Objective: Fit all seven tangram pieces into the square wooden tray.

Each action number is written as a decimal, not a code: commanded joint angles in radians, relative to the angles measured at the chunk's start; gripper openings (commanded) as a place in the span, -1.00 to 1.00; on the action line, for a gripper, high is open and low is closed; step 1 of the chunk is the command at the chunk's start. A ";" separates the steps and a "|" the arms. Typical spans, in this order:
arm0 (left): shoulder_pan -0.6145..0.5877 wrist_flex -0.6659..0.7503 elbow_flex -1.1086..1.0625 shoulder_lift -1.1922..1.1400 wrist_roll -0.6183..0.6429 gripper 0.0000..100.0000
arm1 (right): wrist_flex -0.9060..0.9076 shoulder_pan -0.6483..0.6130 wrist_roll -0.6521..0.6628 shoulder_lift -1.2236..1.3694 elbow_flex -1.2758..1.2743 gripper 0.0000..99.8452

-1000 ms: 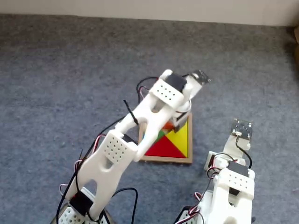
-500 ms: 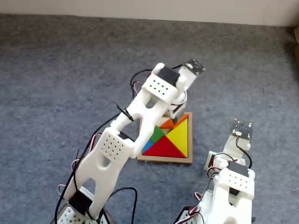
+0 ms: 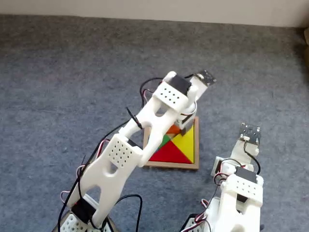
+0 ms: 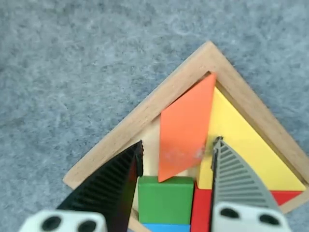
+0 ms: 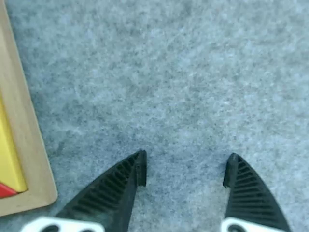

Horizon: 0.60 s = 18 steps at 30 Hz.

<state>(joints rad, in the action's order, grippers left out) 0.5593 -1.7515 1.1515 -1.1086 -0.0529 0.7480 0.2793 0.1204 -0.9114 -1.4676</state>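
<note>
Left gripper [image 4: 176, 144] jaws apart over wooden tray [image 4: 123, 133], orange piece [image 4: 186, 125] between fingertips — seemingly ungripped, right gripper [image 5: 186, 166] spread over carpet [image 5: 193, 72]

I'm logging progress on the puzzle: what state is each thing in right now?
wooden tray: partly filled, bare gap beside the orange piece.
orange piece: lying in the tray's corner, not gripped.
yellow triangle: seated in tray.
green square: seated in tray.
left gripper: open, above the orange piece.
right gripper: open, empty, over the carpet.

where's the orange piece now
In the left wrist view, the orange piece lies in a corner of the wooden tray, against the yellow triangle, beside the green square.
</note>
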 commanded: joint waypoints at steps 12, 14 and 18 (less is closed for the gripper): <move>0.094 -0.009 0.010 -0.022 0.005 -0.86 | -0.015 0.008 0.008 -0.016 -0.001 -0.48; 0.096 -0.009 0.010 -0.022 0.005 -0.89 | -0.015 0.008 0.008 -0.016 -0.001 -0.48; 0.094 -0.009 0.016 -0.021 0.005 -0.93 | -0.015 0.008 0.008 -0.016 -0.001 -0.48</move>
<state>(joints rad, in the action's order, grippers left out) 0.6375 -1.7576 1.1669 -1.1224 -0.0499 0.7480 0.2793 0.1204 -0.9114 -1.4676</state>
